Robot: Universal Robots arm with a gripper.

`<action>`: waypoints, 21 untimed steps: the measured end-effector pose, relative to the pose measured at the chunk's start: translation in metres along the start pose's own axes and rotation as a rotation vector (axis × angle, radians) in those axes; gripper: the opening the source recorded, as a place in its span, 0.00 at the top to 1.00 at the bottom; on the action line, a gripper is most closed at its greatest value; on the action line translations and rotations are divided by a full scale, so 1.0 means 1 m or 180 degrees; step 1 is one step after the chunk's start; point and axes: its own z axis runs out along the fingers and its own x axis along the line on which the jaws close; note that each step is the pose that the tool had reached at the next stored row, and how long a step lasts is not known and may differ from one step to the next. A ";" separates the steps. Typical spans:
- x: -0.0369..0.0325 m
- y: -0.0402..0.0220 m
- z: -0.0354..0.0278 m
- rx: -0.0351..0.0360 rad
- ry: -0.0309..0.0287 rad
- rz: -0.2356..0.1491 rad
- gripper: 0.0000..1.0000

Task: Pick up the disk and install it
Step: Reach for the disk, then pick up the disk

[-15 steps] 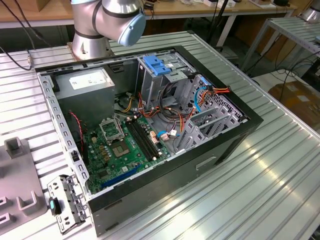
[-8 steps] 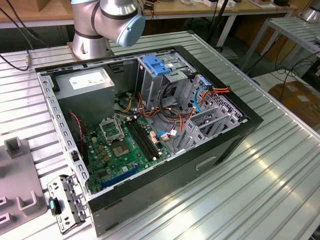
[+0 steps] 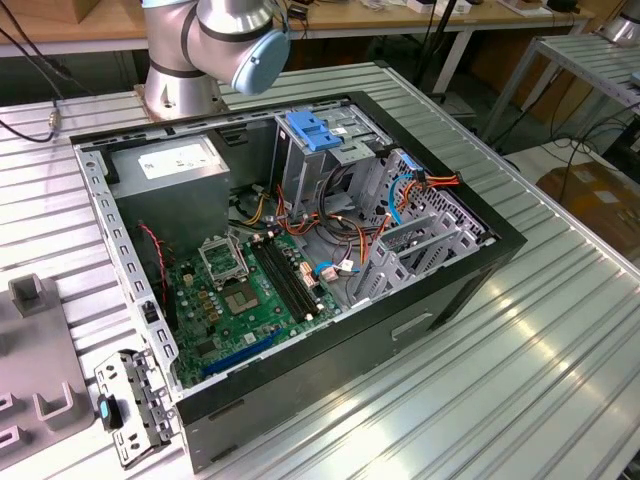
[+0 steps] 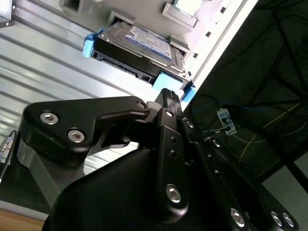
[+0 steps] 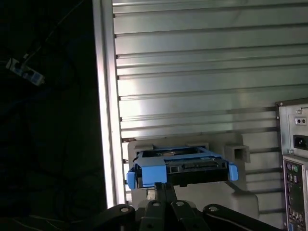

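Closest to both wrist cameras are the black jointed links of the end effector (image 4: pixel 168 96). In the second wrist view its tip sits right at the near blue tab of the flat rectangular dark grey disk (image 4: pixel 139 45), which is framed by a bright blue plastic carrier; the end effector is closed but not clenched on that tab. In the first wrist view the disk (image 5: pixel 192 168) stands upright in a pale grey moulded holder (image 5: pixel 236 154). This rests on the ribbed aluminium surface (image 5: pixel 192 72) close to its edge rail, with the end effector (image 5: pixel 161 190) just before it and the grey rear panel of a computer (image 5: pixel 294 139) off to one side. In the exterior view a black computer tower case (image 3: pixel 430 310) lies open on its side in the middle of the surface. Inside it are a green motherboard (image 3: pixel 240 290), a grey metal power supply box (image 3: pixel 170 170) and, toward twelve o'clock, a ribbed light-blue plastic latch plate (image 3: pixel 315 130). At the case's eleven o'clock stands the silver arm base (image 3: pixel 185 60) with its pale blue joint cap. Grey moulded blocks (image 3: pixel 30 295) sit at nine o'clock, and at seven o'clock a perforated metal bracket with a blue clip (image 3: pixel 130 405) lies just beside the case's corner.
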 end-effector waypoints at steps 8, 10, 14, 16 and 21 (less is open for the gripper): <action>0.0006 0.0000 0.0001 0.0000 0.0000 0.0000 0.89; 0.0007 0.0000 0.0001 0.0000 0.0000 0.0000 0.89; 0.0007 0.0000 0.0000 0.0000 0.0000 -0.0015 0.89; 0.0007 0.0000 0.0001 -0.0001 0.0000 -0.0040 0.89; 0.0007 0.0000 0.0000 -0.0004 0.0002 -0.0320 0.89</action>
